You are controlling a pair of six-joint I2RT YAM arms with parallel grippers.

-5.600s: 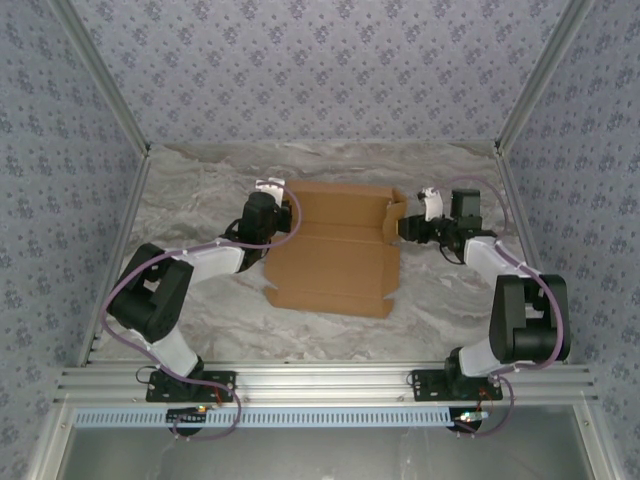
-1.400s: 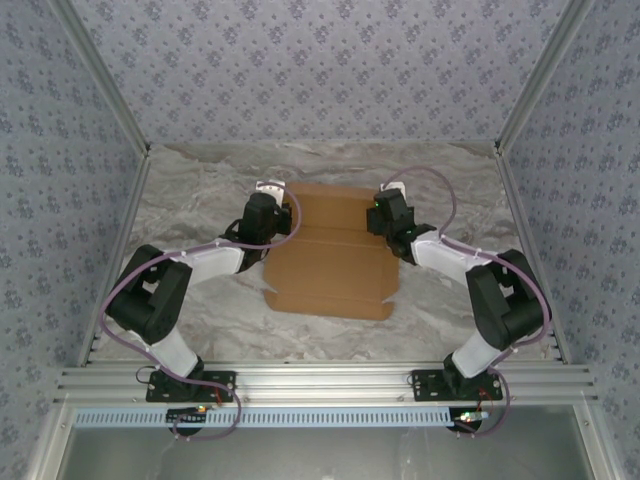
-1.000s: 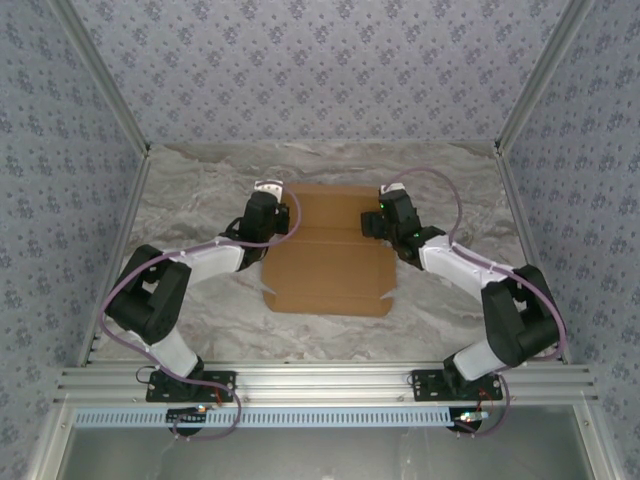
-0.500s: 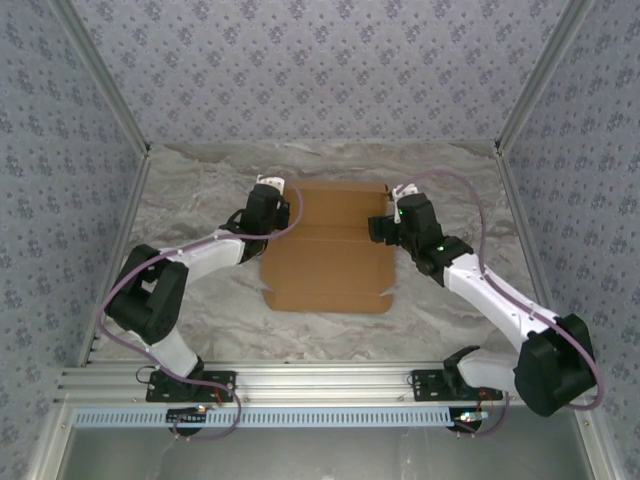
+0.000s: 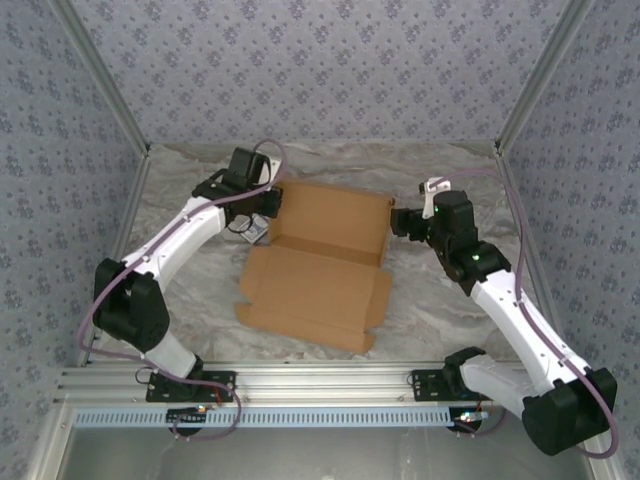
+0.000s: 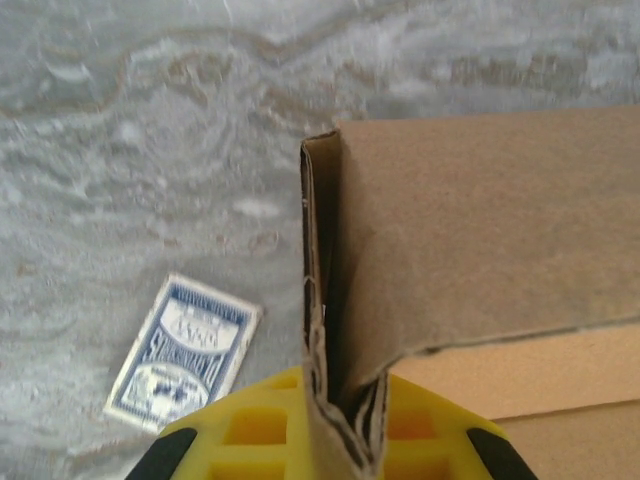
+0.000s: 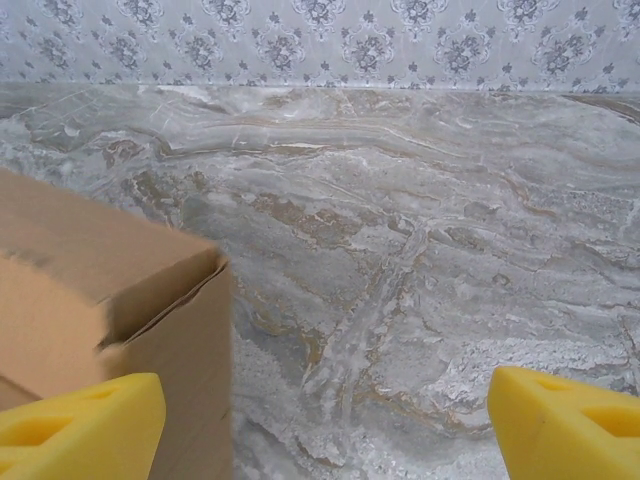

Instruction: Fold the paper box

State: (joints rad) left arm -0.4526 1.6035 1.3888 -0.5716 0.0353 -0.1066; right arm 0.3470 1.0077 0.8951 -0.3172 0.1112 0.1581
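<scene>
Worktop: a grey marbled surface (image 5: 440, 300) is seen, running from the near rail to the far wall.
Paper box: the tan cardboard sheet (image 5: 315, 285) is laid in the middle of the worktop, between the left hand (image 5: 265, 205) and the right hand (image 5: 398, 222). Its near panel is spread flat towards the near edge, while the far part is raised into low walls.
Card: a small blue-and-white card (image 5: 255, 232) is laid flat on the worktop just beside the box's left side, close to the left hand.
Left hand: it is clamped tight on the upright cardboard at the box's far left corner. In the wrist view the doubled edge is pinched between the yellow fingers (image 6: 250, 430).
Right hand: it is held by the box's right wall, jaws spread wide and nothing gripped. In its wrist view a box corner is seen just beside one yellow finger (image 7: 80, 425); whether it is touched cannot be told.
Far wall: a patterned grey-blue wallpaper (image 5: 320, 70) is seen behind the worktop.
</scene>
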